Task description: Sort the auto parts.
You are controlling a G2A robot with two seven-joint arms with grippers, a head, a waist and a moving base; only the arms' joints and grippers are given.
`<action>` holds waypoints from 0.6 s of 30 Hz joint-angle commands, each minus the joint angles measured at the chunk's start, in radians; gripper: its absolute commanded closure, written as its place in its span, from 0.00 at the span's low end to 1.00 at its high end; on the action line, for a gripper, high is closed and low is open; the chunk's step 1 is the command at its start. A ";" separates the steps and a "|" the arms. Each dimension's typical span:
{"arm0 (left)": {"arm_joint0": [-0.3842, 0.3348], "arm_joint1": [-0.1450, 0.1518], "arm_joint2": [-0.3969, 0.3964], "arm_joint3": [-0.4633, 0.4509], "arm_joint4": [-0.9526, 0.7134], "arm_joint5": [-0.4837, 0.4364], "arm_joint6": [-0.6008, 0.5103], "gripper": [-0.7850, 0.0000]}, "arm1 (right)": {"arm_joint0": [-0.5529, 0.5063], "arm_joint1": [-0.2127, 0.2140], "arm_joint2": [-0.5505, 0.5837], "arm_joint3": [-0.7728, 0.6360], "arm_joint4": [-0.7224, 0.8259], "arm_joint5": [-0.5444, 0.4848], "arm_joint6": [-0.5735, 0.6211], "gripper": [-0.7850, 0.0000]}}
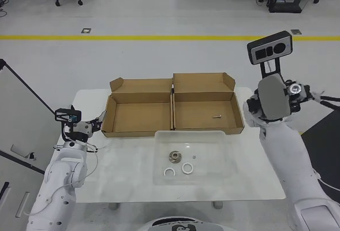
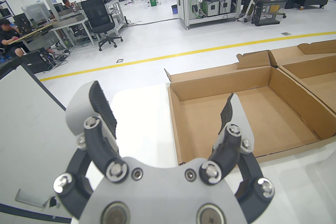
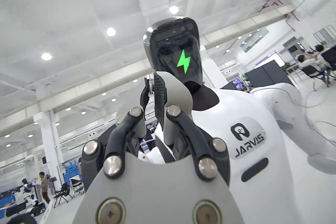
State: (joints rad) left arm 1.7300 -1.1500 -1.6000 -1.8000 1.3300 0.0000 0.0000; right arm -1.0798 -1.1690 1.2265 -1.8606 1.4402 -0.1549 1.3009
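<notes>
Jaws on the right gripper (image 3: 151, 82) are pinched nearly shut on a small metal piece (image 3: 149, 85). It is held up high, off to the right of the right box (image 1: 193, 115). Jaws on the left gripper (image 2: 162, 93) are wide apart with nothing in them, and it hangs just beside the left wall of the left box (image 2: 223, 83). More parts lie in the clear tray (image 1: 190, 133), in the middle of the table (image 1: 118, 167), just on the near side of the two boxes. In it are a dark round part (image 1: 174, 155), a white ring (image 1: 170, 171), a second white ring (image 1: 188, 168) and a tiny bit I cannot make out. A little bolt (image 1: 217, 115) lies in the right box. The metal piece looks hard, ridged and light, so I think it could slip if the pinch is loose. The rings look thin and light, best pinched across the rim. The dark part looks heavier and would need a firm hold on its outer edge. The tray walls and box walls stand up, and the box flaps stick up on the far side, so a gripper should come down from above. There is open room over the boxes and at both ends of the table.
</notes>
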 commanded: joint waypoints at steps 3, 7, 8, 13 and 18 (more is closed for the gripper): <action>0.000 0.000 0.000 0.000 0.000 0.000 0.000 0.00 | 0.015 0.007 0.026 -0.006 -0.162 0.030 0.013 1.00; 0.000 0.000 0.000 0.000 0.000 0.000 0.000 0.00 | 0.018 0.010 0.037 -0.018 -0.248 0.050 0.013 1.00; 0.000 0.000 0.000 0.000 0.000 0.000 0.000 0.00 | 0.019 0.011 0.039 -0.022 -0.267 0.055 0.015 1.00; 0.000 0.000 0.000 0.000 0.000 0.000 0.000 0.00 | 0.019 0.012 0.049 -0.029 -0.304 0.067 0.015 1.00; 0.000 0.000 0.000 0.000 0.000 0.000 0.000 0.00 | 0.007 0.004 0.044 -0.028 -0.214 0.050 0.026 1.00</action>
State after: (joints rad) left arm 1.7300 -1.1500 -1.6000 -1.8000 1.3300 0.0000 0.0000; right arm -1.0716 -1.1634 1.2719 -1.8909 1.2008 -0.1014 1.3238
